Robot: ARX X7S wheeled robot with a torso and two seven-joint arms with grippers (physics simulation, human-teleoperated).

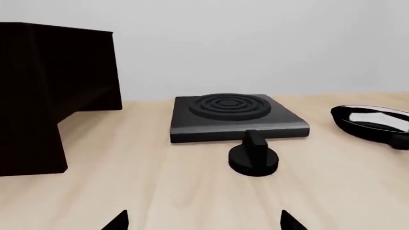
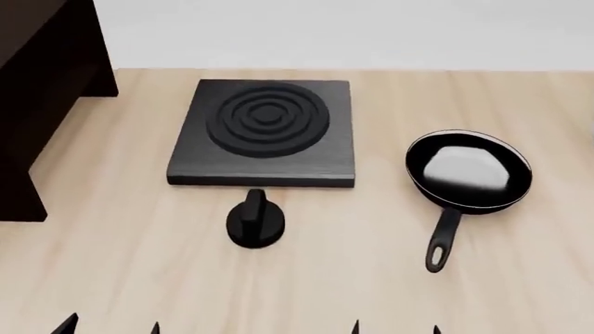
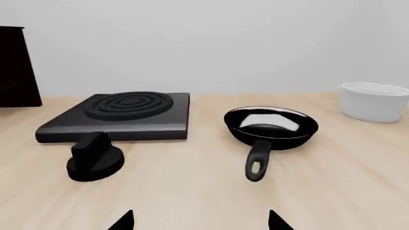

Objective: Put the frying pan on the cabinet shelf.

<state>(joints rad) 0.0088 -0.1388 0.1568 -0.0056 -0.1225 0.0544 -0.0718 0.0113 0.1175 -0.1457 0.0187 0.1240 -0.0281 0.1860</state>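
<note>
The frying pan (image 2: 469, 169) lies on the pale wooden table at the right, its long black handle (image 2: 442, 240) pointing toward me. It also shows in the right wrist view (image 3: 271, 125) and, cut off, in the left wrist view (image 1: 374, 122). The dark cabinet (image 2: 37, 90) stands at the far left, also in the left wrist view (image 1: 45, 91); its shelf board is not clearly visible. My left gripper (image 2: 110, 327) and right gripper (image 2: 396, 328) show only fingertips at the near edge, both open and empty, well short of the pan.
A square black hob plate with concentric rings (image 2: 264, 132) sits mid-table, with a black round knob (image 2: 254, 219) in front of it. A white round bowl (image 3: 374, 101) stands at the far right in the right wrist view. A pale wall lies behind the table.
</note>
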